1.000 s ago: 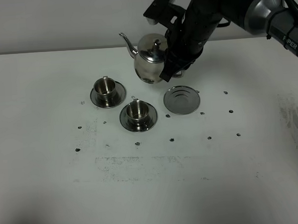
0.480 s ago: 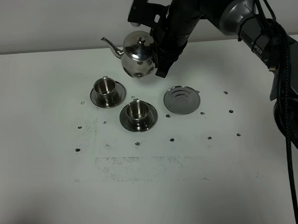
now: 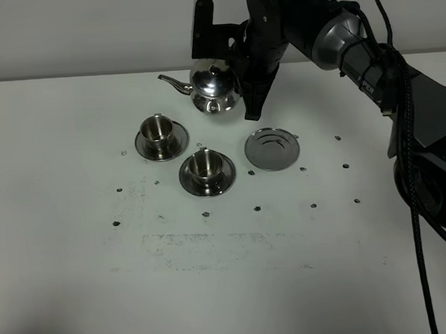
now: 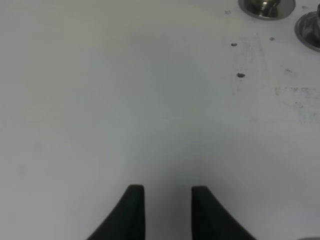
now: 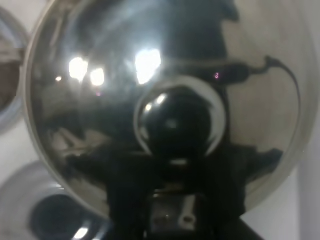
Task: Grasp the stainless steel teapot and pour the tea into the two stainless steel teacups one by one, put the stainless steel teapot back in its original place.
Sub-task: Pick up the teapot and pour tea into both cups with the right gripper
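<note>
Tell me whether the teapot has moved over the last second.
Yes. The stainless steel teapot has shifted left in view, away from the coaster.

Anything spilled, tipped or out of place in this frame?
Nothing stands out. The right gripper holds the teapot near the cups, which sit upright on their saucers. The coaster lies flat. No liquid shows on the table, only dark specks and scuffs.
</note>
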Robot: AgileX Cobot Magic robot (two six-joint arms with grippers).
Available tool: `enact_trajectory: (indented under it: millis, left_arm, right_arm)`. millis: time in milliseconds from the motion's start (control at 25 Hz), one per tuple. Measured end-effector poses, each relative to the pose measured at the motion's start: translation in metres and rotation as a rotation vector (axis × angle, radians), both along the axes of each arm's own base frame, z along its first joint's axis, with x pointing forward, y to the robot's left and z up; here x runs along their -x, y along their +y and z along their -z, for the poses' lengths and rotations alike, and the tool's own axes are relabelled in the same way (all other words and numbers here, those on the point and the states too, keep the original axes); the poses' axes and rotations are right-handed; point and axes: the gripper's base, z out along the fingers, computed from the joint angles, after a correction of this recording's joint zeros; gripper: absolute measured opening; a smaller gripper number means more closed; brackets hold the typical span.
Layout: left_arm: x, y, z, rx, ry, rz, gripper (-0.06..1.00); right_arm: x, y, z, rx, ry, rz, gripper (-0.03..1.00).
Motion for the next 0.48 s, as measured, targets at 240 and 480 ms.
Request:
enact_trajectory:
  millis: [240,480]
  left_arm:
    - [0.000,0.000,0.000,0.000,0.000,0.000,0.29]
    - [0.000,0.000,0.000,0.001,0.000,-0.001,0.29]
  right_arm:
    - [0.000,0.006,0.011,0.090,-0.011,-0.088,0.18]
    - [0.004,0.022,0.020,0.165,-0.054,-0.172,0.18]
